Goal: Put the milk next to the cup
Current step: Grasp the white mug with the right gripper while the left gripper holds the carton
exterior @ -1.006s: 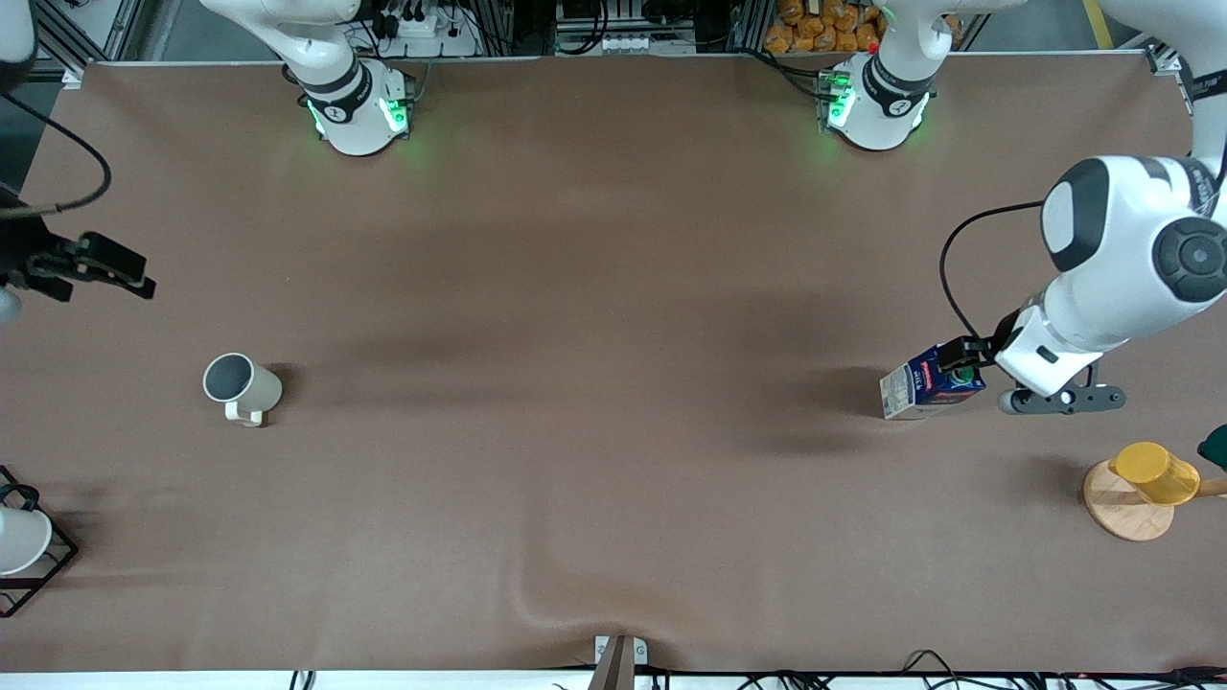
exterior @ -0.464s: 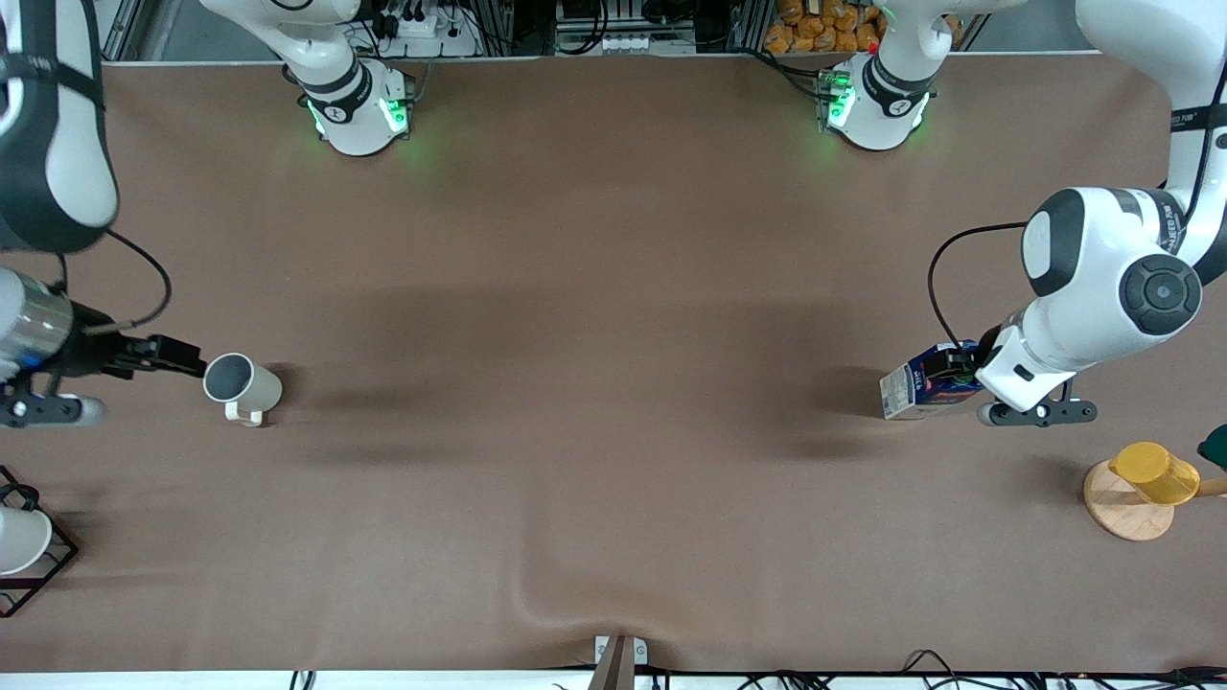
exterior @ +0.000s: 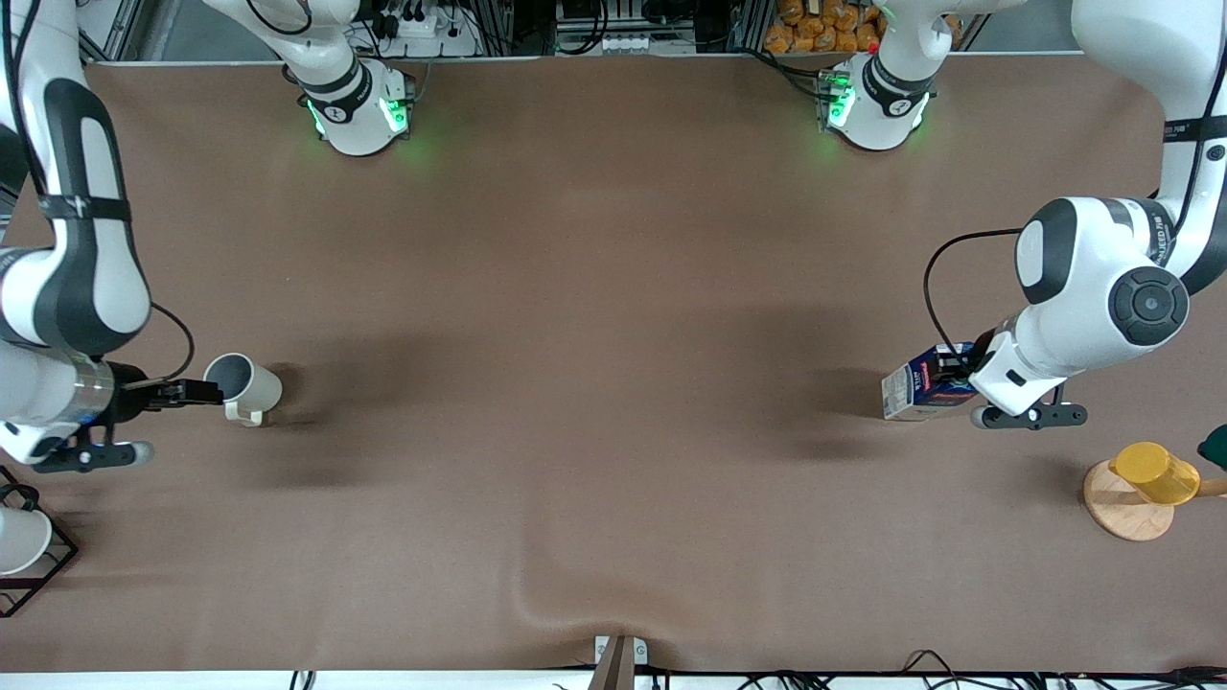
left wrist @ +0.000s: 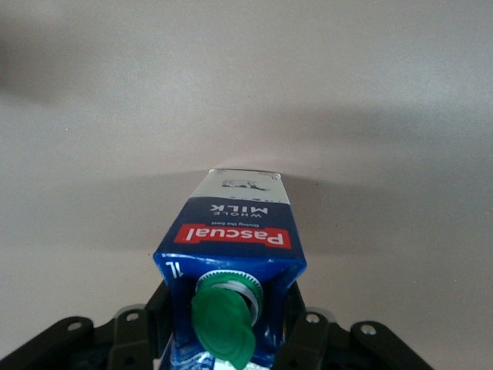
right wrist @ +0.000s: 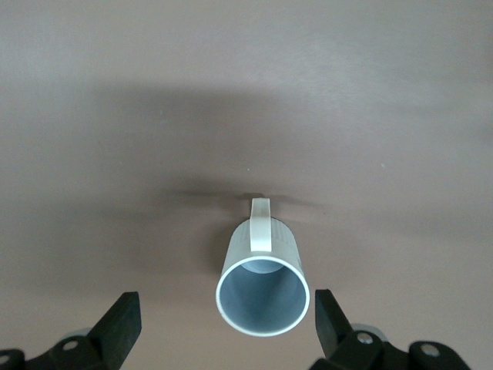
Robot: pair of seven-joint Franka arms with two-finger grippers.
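The milk point(exterior: 922, 387) stands on the brown table point(exterior: 613, 287) toward the left arm's end, with the left end effector point(exterior: 954, 369) at its top. In the left wrist view the black fingers point(left wrist: 302, 327) sit against both sides of the milk point(left wrist: 231, 262) just below its green cap point(left wrist: 222, 317), closed on the carton.

The cup point(exterior: 244, 385) stands upright toward the right arm's end of the table, well apart from the milk, with only bare table between them. The right end effector point(exterior: 196, 391) is still above the cup. In the right wrist view its fingers point(right wrist: 119, 327) are spread wide, one on each side of the cup point(right wrist: 260, 287) and clear of it, and the loop handle points away from the end effector.

Nearer the front camera than the milk, a yellow cup point(exterior: 1155, 471) hangs on a wooden stand with a round base. Nearer the camera than the cup, a white cup point(exterior: 19, 539) sits in a black wire rack point(exterior: 43, 565) at the table's edge.

In all there are one carton and four cups.
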